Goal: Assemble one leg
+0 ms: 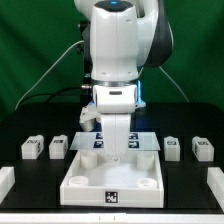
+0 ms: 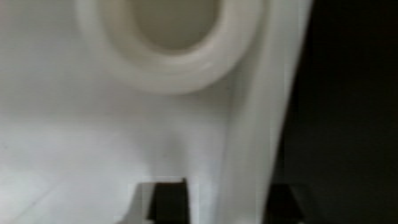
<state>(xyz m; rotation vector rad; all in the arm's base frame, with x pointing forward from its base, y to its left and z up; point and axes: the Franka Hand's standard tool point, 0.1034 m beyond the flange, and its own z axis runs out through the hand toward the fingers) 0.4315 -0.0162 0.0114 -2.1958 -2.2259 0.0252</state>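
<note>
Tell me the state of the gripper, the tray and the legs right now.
gripper: down at the tray's far rim; about half open.
tray: flat on the table, rim up, visible sockets empty.
legs on the exterior view's left: two, loose on the table.
legs on the exterior view's right: two, loose on the table.

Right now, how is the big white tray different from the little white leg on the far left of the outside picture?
The tray is far bigger than the leg. The tray is a flat square with a raised rim; the leg is a short block. The tray lies front and middle; the leg sits farther back, at the exterior view's left. Both are white with a black-and-white tag.
</note>
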